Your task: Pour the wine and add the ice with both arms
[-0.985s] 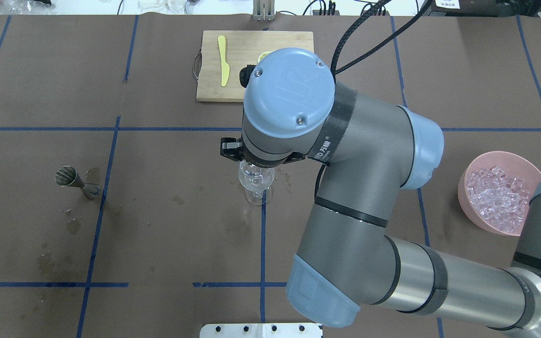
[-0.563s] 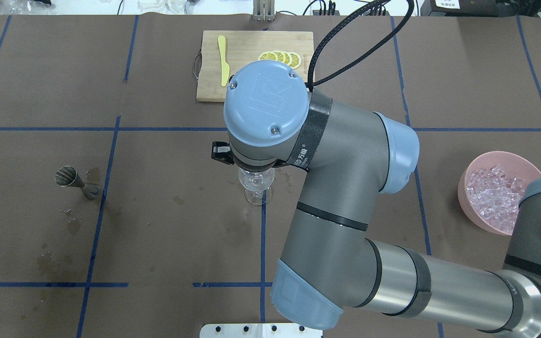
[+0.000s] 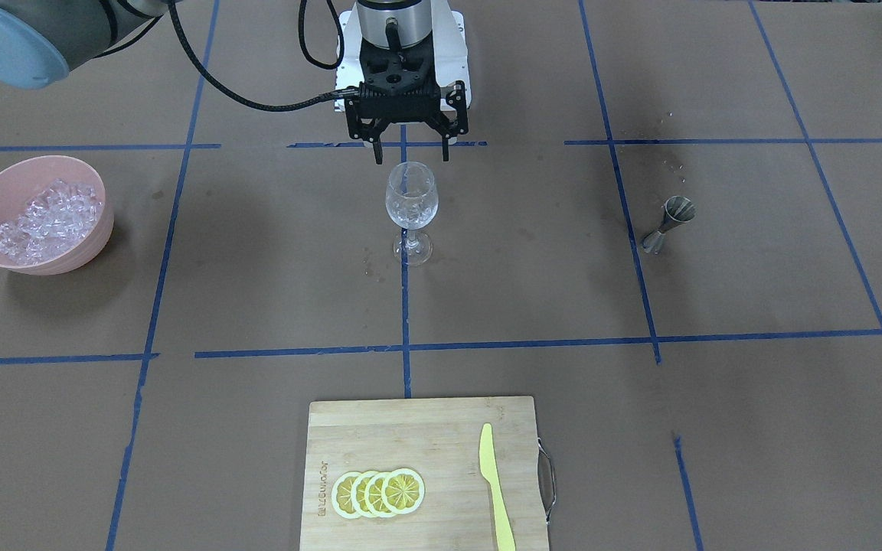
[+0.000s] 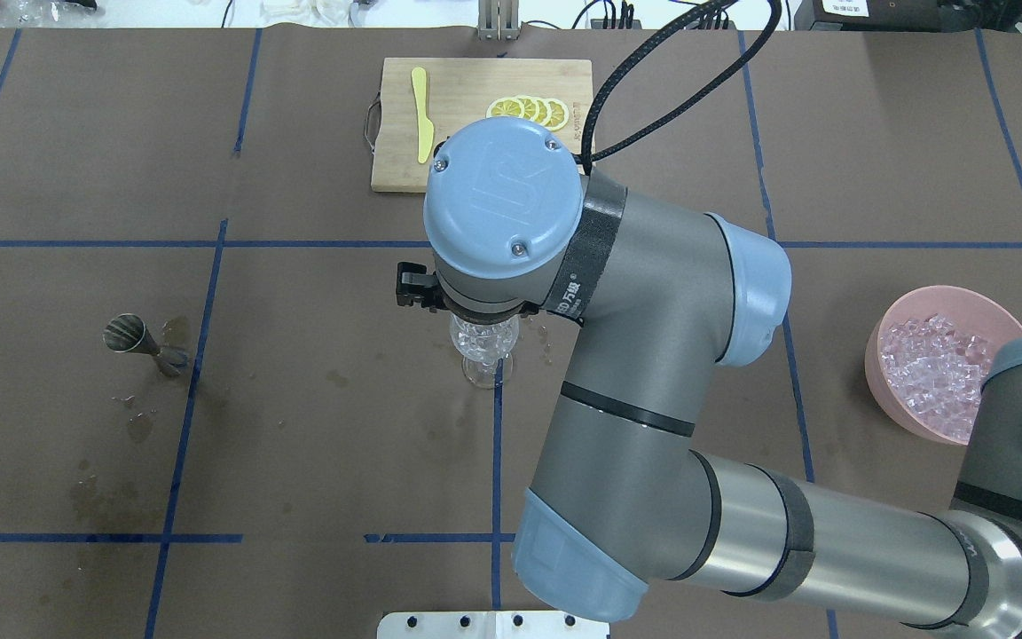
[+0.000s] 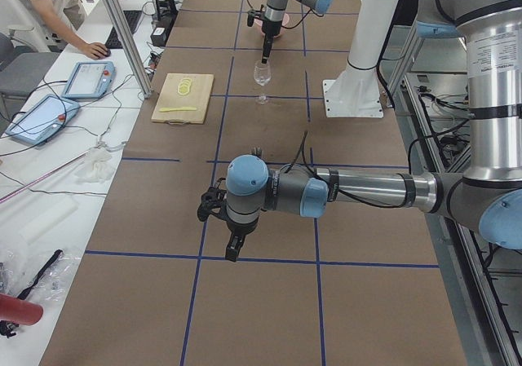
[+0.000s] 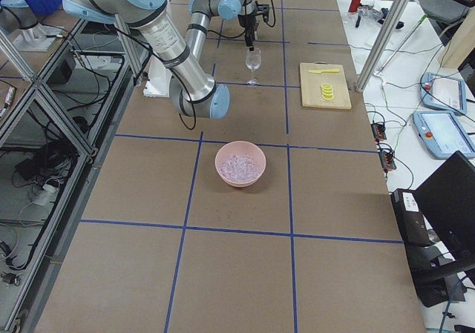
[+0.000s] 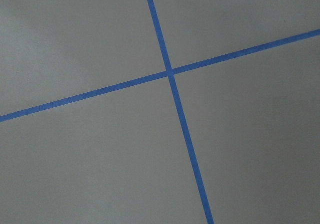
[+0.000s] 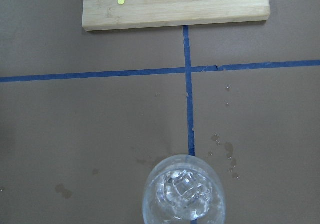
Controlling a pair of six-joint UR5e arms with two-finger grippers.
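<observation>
Earlier the right arm's wrist slid partly off the cutting board [image 4: 396, 133] in the overhead view, uncovering the lemon slices [image 4: 529, 109], and settled over the wine glass [image 3: 410, 200]. The right gripper [image 3: 411, 157] hangs just above the rim, at 12 o'clock of the glass in the front view. Its jaws are spread wide and hold nothing, so one drop of ice looks finished. The ice [image 8: 186, 194] in the glass is a small clump of clear, glinting cubes; no coloured wine shows. The rest fills the pink bowl [image 3: 89, 249] at 9 o'clock, well apart. The left gripper [image 5: 232, 250] hovers over bare tabletop [image 7: 100, 159] — whether it is open I cannot tell.
</observation>
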